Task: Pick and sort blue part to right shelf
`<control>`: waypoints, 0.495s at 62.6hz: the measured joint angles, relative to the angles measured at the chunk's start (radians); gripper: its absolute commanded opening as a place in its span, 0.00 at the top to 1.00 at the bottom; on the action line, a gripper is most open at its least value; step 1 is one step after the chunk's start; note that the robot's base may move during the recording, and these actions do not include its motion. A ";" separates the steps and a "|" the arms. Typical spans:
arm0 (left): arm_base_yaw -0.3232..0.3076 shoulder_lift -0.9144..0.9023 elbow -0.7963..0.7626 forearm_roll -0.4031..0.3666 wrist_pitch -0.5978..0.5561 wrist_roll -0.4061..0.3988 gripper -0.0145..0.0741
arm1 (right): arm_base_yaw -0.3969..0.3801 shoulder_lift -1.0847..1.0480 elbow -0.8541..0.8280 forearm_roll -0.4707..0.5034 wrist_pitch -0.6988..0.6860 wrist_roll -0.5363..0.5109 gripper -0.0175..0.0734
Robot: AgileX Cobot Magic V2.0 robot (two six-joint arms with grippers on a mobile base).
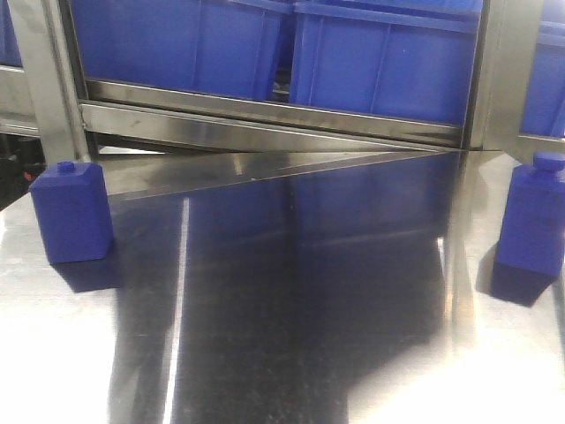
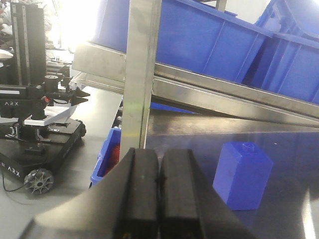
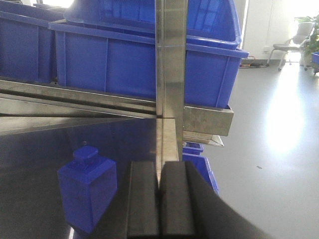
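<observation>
A matte blue plastic part (image 1: 71, 212), boxy with a stubby cap, stands upright at the left of the mirror-like steel table (image 1: 291, 336). A second blue part (image 1: 534, 225) at the right is cropped by the frame. The black left hand (image 2: 158, 194) and right hand (image 3: 159, 199) are pressed closed, empty.

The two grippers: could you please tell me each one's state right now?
Left gripper: shut, holding nothing.
Right gripper: shut, holding nothing.

"ARX" lettering, twice, on black mobile base (image 2: 50, 142).
</observation>
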 measured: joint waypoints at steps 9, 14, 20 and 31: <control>0.000 0.000 0.000 0.000 0.000 0.000 0.70 | 0.000 0.000 0.000 0.000 0.000 0.000 0.75; 0.000 0.000 0.000 0.000 0.000 0.000 0.70 | 0.000 0.000 0.000 0.000 0.000 0.000 0.75; 0.000 0.000 0.000 0.000 0.000 0.000 0.70 | 0.000 0.000 0.000 0.000 0.000 0.000 0.75; 0.000 0.000 0.000 0.000 -0.042 0.000 0.70 | 0.000 0.000 0.000 0.000 0.000 0.000 0.75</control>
